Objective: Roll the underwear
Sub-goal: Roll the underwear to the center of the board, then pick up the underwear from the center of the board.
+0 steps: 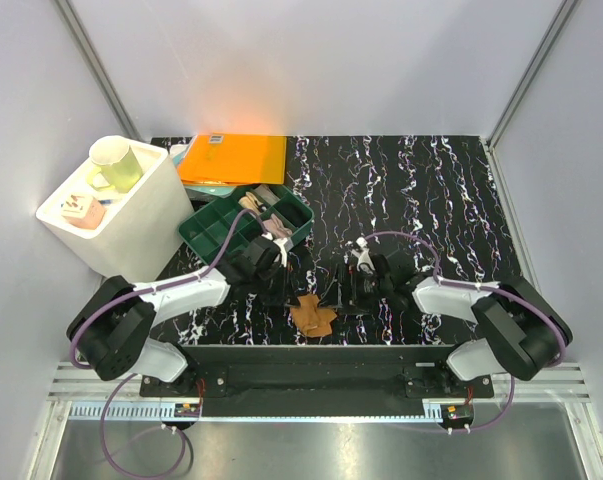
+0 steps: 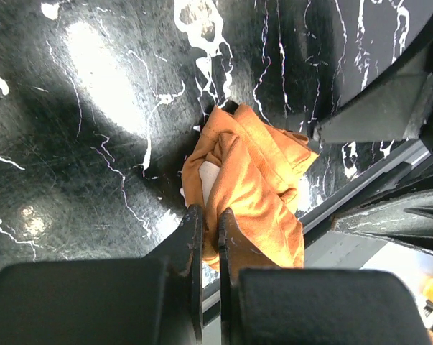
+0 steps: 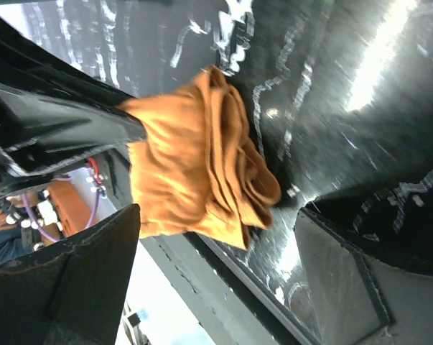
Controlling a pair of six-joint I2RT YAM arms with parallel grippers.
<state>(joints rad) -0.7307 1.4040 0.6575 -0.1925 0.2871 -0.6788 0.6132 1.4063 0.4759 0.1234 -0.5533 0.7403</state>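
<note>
robot lab enclosure: plain grey walls (image 1: 311, 60), aluminium frame (image 1: 93, 62), marbled black tabletop (image 1: 431, 190).

White links (image 1: 193, 291), purple cables (image 1: 218, 250); black left tool (image 2: 210, 214), right tool (image 3: 217, 212).

The brown underwear (image 3: 202, 165) is lying bunched on the black table (image 3: 360, 108). The right pincer (image 3: 216, 219) is hanging spread wide beside it, the left pincer (image 3: 133, 129) touching its edge.

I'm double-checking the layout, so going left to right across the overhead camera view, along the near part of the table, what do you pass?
white bin → left gripper → brown underwear → right gripper
</note>
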